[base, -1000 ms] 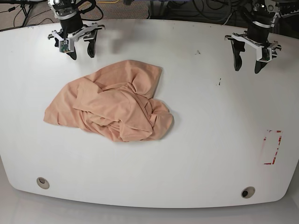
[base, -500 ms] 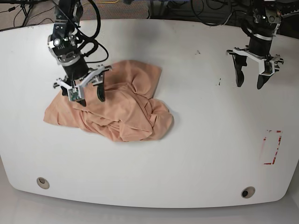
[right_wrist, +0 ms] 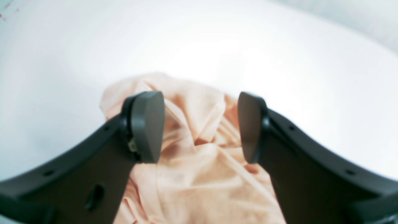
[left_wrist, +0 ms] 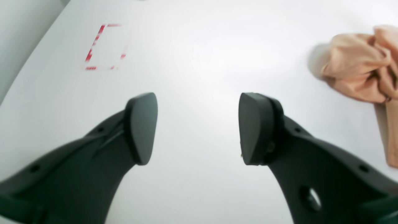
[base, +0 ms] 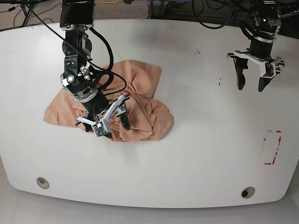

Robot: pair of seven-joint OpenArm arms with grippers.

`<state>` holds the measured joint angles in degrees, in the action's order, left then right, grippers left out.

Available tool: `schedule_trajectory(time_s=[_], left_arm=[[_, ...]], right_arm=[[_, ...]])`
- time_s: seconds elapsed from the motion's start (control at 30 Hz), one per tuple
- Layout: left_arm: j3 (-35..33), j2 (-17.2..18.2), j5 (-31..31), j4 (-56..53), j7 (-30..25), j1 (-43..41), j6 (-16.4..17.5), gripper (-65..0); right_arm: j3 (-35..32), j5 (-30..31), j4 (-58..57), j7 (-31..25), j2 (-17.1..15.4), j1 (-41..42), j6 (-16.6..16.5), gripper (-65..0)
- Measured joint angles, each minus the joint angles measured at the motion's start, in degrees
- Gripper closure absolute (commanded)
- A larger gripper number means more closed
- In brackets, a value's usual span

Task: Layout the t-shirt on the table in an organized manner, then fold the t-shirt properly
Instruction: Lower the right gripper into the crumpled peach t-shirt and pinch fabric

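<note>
The peach t-shirt (base: 147, 86) lies crumpled in a heap on the white table (base: 205, 140), left of centre. My right gripper (base: 107, 128) hovers open well above the heap's front part. In the right wrist view its fingers (right_wrist: 146, 127) straddle wrinkled folds of the t-shirt (right_wrist: 199, 174) without closing on them. My left gripper (base: 251, 87) hangs open over bare table at the back right, well away from the cloth. The left wrist view shows that gripper (left_wrist: 197, 129) with nothing between its fingers, and the t-shirt (left_wrist: 357, 71) at the far right edge.
A red dashed rectangle (base: 272, 147) is marked near the table's right edge and also shows as the red rectangle (left_wrist: 104, 46) in the left wrist view. Grommet holes sit front left (base: 43, 182) and front right (base: 247, 192). Cables lie beyond the far edge.
My right arm has swung from the back left corner forward over the t-shirt to above the heap's front. The left gripper has shifted only slightly.
</note>
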<state>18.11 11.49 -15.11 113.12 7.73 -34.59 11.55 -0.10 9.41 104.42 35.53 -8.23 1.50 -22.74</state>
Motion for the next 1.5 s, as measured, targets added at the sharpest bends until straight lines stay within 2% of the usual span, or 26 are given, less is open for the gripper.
schedule_trajectory(time_s=[0.37, 0.87, 1.17, 1.27, 1.33, 1.4, 1.43, 1.5], left_arm=[[0.2, 0.0, 0.0, 0.0, 0.0, 0.1, 0.0, -38.5], [0.3, 0.0, 0.0, 0.0, 0.0, 0.2, 0.0, -38.5], [0.3, 0.0, 0.0, 0.0, 0.0, 0.3, 0.0, -38.5], [0.2, 0.0, 0.0, 0.0, 0.0, 0.3, 0.0, -38.5], [0.2, 0.0, 0.0, 0.0, 0.0, 0.3, 0.0, -38.5], [0.1, 0.0, 0.0, 0.0, 0.0, 0.3, 0.0, -38.5], [0.1, 0.0, 0.0, 0.0, 0.0, 0.3, 0.0, -38.5], [0.0, 0.0, 0.0, 0.0, 0.0, 0.3, 0.0, -38.5]], right_arm=[[-3.8, 0.0, -10.1, 0.5, 0.0, 3.8, -0.1, -36.0], [-3.9, 0.3, -10.9, 0.6, 0.0, 1.9, 0.2, -35.8], [-6.4, 0.3, -10.9, 0.7, 0.1, 0.0, -0.1, -35.0], [-6.4, 0.5, -10.9, 0.6, 0.1, 0.1, -0.1, -27.3], [-6.2, 0.4, -10.9, 0.5, 0.0, 0.3, -0.1, -19.0], [-6.2, 0.4, -10.9, 0.5, -0.1, 0.5, 0.2, -4.9], [-6.1, 0.1, -10.9, 0.7, -0.2, 0.8, 0.3, 0.0], [-6.1, -0.1, -10.9, 0.7, -0.2, 1.5, 0.2, 0.0]])
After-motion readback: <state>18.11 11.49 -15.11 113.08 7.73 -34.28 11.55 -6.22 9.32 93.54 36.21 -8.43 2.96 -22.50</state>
